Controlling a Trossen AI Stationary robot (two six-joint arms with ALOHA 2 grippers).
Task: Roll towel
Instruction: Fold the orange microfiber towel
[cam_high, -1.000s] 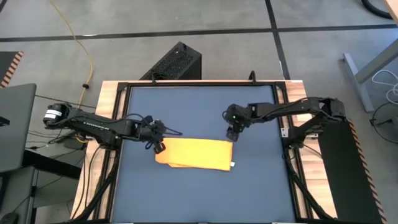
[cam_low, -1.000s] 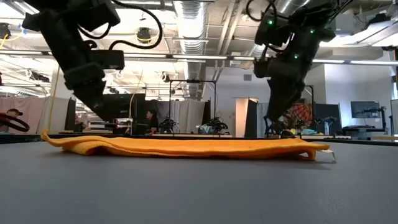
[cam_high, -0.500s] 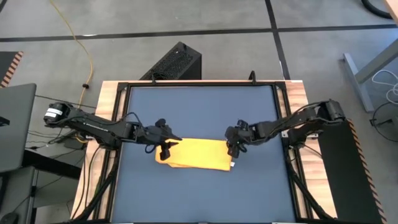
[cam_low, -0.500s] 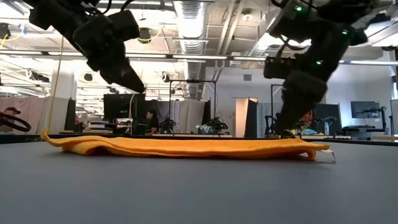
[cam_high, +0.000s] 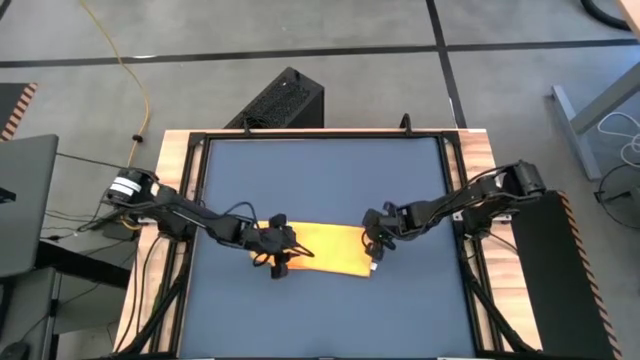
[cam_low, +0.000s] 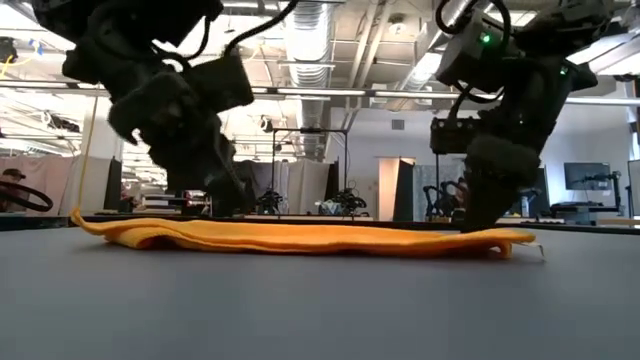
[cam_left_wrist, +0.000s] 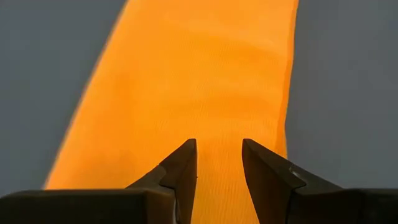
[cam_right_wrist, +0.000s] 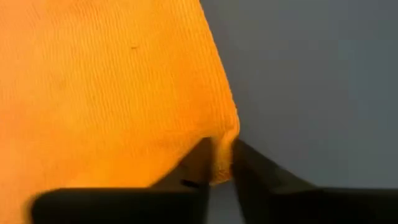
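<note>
Yellow towel (cam_high: 330, 248), one; two tools: right tool (cam_right_wrist: 222, 163) pinching its edge, left tool (cam_left_wrist: 219, 163) spread.

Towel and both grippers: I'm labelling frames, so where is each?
towel (cam_high: 325, 248), high view, its flat middle.
left gripper (cam_left_wrist: 219, 163), left wrist view, between its fingertips.
right gripper (cam_right_wrist: 222, 160), right wrist view, between fingertips at the towel's corner.

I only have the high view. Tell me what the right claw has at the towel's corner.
Observer: The right claw has pinched the towel at its corner; the edge bunches up between its fingers.
Operator: Report the left one.
Observer: The left claw stands open over the towel's other end, cloth showing in the gap.
Operator: Say whether the towel is lifted anywhere.
Observer: In the low view it lies flat on the table, unrolled.
</note>
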